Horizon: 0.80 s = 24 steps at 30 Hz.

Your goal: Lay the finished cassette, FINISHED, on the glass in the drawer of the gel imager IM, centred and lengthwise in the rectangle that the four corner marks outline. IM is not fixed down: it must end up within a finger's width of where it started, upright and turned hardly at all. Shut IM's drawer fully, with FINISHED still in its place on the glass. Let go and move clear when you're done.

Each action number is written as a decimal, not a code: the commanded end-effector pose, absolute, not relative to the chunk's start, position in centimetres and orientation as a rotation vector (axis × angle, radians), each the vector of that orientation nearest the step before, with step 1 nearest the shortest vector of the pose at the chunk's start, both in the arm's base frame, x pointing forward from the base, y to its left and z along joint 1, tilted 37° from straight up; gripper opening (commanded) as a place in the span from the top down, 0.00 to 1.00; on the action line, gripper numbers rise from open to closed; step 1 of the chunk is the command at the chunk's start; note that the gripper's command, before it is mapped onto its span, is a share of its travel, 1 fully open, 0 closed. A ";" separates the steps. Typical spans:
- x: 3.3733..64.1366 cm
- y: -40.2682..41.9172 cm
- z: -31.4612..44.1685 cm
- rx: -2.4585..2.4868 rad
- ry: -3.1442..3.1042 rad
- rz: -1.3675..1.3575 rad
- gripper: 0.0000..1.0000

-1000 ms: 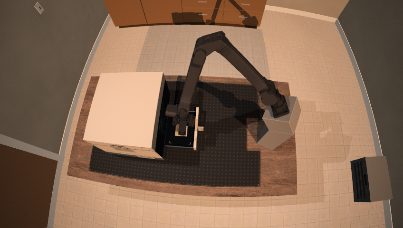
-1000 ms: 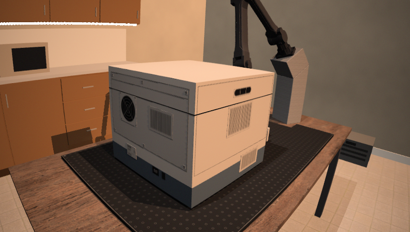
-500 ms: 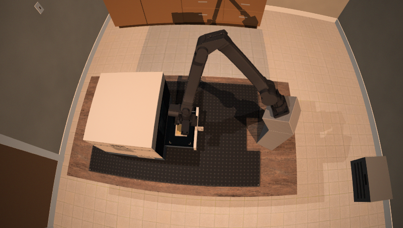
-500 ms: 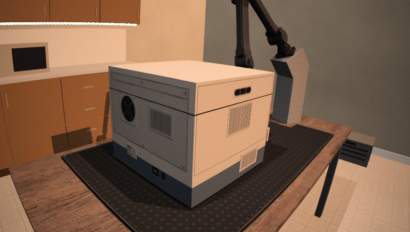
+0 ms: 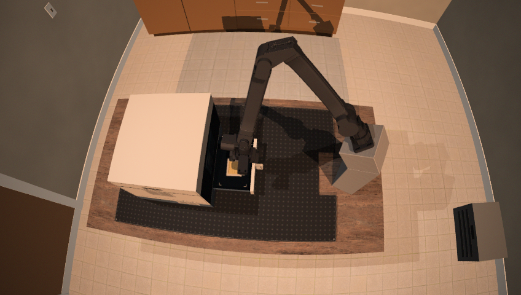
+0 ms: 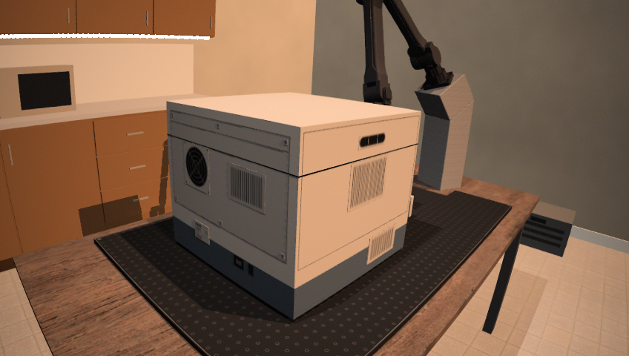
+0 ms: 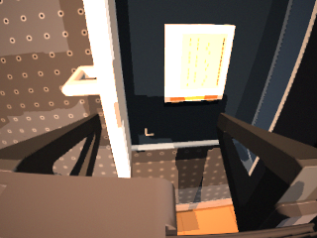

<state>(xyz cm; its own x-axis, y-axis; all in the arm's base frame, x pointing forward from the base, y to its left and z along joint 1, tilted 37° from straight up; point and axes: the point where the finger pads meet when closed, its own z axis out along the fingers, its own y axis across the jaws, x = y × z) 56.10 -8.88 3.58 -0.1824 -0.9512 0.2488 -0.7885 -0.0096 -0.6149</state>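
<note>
The gel imager IM [image 5: 162, 142] is a large beige box on the black mat; it also shows from behind in the exterior view [image 6: 291, 185]. Its drawer [image 5: 226, 164] stands pulled out to the right, with a white front panel [image 7: 106, 59] and a small handle [image 7: 82, 82]. My gripper [image 7: 158, 120] [image 5: 242, 166] hovers over the drawer's near end, open and empty, above the cassette.
The arm's grey pedestal [image 5: 362, 158] stands at the table's right side. The dotted black mat [image 5: 292, 204] covers most of the wooden table. A grey box with black vents [image 5: 478, 232] sits on the floor to the right. Wooden cabinets [image 5: 237, 14] line the back wall.
</note>
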 end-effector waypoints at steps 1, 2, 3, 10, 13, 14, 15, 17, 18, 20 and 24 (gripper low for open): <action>56.0 -7.8 4.8 -1.813 1.993 -0.992 0.08; 55.9 -7.8 4.7 -1.814 1.993 -0.991 0.08; 55.7 -7.8 4.5 -1.817 1.996 -0.988 0.08; 54.9 -7.7 3.6 -1.834 2.006 -0.973 0.08; 54.7 -7.6 4.6 -1.814 1.994 -0.991 0.08; 54.5 -7.6 4.6 -1.815 1.995 -0.990 0.08; 54.4 -7.6 4.6 -1.814 1.994 -0.990 0.08; 54.2 -7.5 4.6 -1.813 1.994 -0.991 0.08; 54.0 -7.5 4.5 -1.814 1.994 -0.990 0.08; 53.7 -7.5 4.4 -1.816 1.996 -0.988 0.08; 53.2 -7.4 4.4 -1.815 1.995 -0.990 0.08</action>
<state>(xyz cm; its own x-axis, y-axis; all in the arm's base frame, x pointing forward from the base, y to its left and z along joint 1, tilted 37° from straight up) 53.30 -8.36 3.48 -0.1828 -0.9512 0.2485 -0.7873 -0.0097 -0.6165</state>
